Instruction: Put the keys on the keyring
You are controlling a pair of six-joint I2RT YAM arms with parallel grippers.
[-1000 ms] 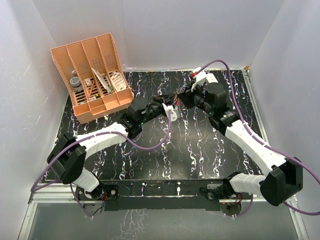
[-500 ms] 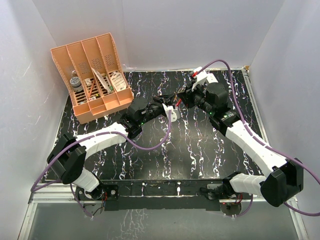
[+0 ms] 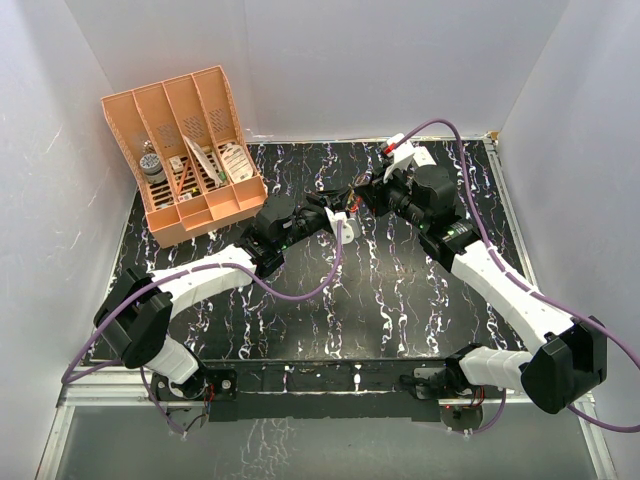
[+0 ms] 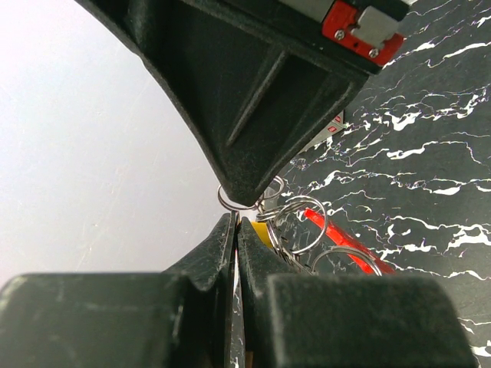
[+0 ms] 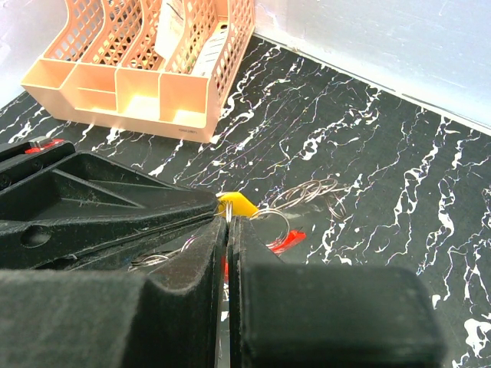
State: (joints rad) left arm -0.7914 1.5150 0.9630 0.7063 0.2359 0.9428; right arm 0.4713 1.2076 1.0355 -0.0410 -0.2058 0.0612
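Keyring [image 4: 347, 241] clear in wrist views [image 5: 288, 239]

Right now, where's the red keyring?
Back centre of the table, where the left pincer and right pincer meet; in the left wrist view the keyring shows just right of the tips, behind wire rings.

Black marbled table [image 3: 400, 300] carries orange, perhaps plastic, organizer [image 3: 200, 205].

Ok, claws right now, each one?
Left claw: closed, tips pinched at the metal rings; exact piece unclear.
Right claw: closed, tips at the same rings; hold unclear.
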